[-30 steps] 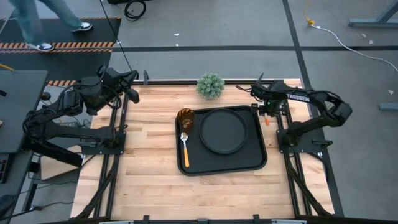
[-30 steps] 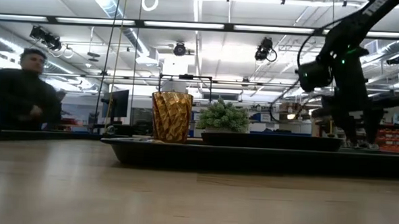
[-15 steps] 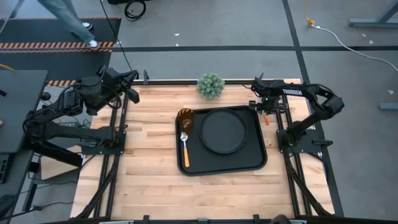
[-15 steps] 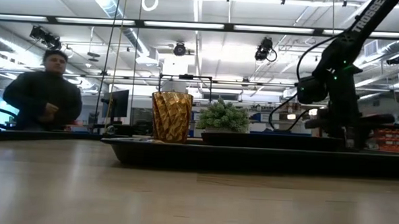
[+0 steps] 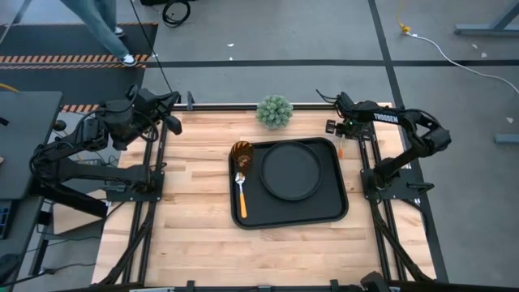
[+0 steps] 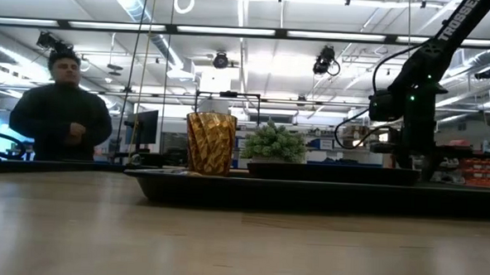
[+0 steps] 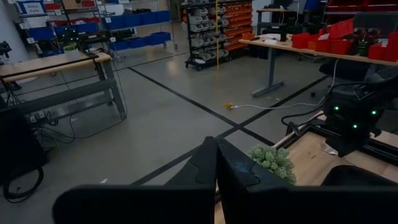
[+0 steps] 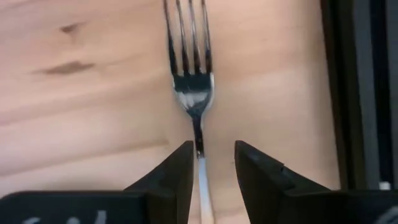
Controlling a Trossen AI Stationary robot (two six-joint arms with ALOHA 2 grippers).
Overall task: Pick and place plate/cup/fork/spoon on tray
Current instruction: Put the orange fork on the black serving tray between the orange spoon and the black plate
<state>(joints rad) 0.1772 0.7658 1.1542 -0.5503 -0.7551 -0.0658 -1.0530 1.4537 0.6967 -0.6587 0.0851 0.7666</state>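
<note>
Right tool (image 8: 208,171): positioned low over the fork (image 8: 191,81) on the desk (image 8: 81,93), beside the tray's right rim near its far corner. The two fingers (image 8: 171,177) stand slightly apart with the fork's neck running between them; the wrist view shows a gap on each side of the metal, so the fork is straddled, not clamped. The fork lies flat on the wood, tines pointing away from the tool, with the tray's dark edge (image 8: 348,93) just beside it. In the high view the right tool (image 5: 340,132) hangs over that spot and only a sliver of the orange-red handle (image 5: 340,151) shows below it.

Tray (image 5: 336,212): sits near the middle of the desk (image 5: 203,235). On it, the round plate (image 5: 290,171) occupies the centre and right part. The cup (image 5: 242,151) stands upright in the far-left corner of the tray, just beside the plate. The spoon (image 5: 241,195) lies along the tray's left side, bowl toward the cup, handle pointing to the near edge.

The low view confirms the cup (image 6: 210,143) upright on the tray (image 6: 309,192).

Left tool (image 7: 216,163): parked off the desk's far-left corner, fingers together, holding nothing.

Other items: a small green plant (image 5: 275,111) stands at the far edge of the desk, behind the tray. A person (image 6: 62,113) is in the room beyond the desk.
</note>
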